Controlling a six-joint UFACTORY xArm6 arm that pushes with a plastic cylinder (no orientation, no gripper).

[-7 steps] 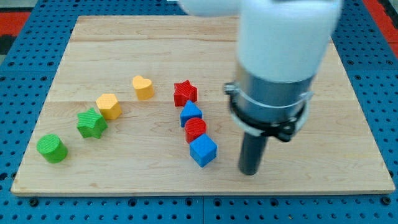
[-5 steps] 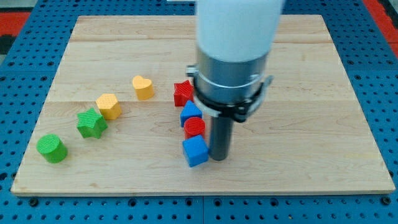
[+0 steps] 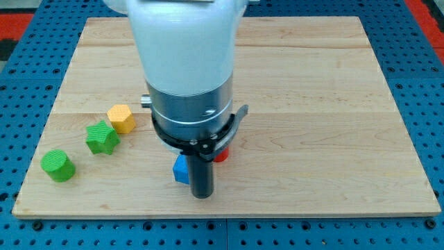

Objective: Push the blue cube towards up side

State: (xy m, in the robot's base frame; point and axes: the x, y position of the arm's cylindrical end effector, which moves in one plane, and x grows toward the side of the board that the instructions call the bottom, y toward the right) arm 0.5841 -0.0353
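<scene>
Tool: your tool is a bare rod with no jaws, so there is nothing to open or close; my tip [image 3: 201, 195] rests on the table [image 3: 333, 139] and touches the blue cube on the cube's right, slightly toward the view's bottom.

Blue cube: the blue cube [image 3: 181, 169] sits low on the table, close to the bottom edge, and the arm hides its right part.

Neighbours: a red block [image 3: 221, 155], shape not readable, peeks out just up and to the right of the blue cube. A yellow block [image 3: 121, 119], a green star [image 3: 102, 137] and a green cylinder [image 3: 57, 165] string away to the blue cube's left, well apart from it.

Hidden: the arm's body covers the table directly above the blue cube, so you cannot tell what lies in the push path.

Step in hand: from this contact a push would likely send the cube to the view's left, not up. Bring my tip round to the middle of the face nearest the bottom edge, then push straight toward the view's top, slowly, so the cube does not spin off or drag the red block along.

Containers: none in view; all blocks lie loose on the table.
</scene>
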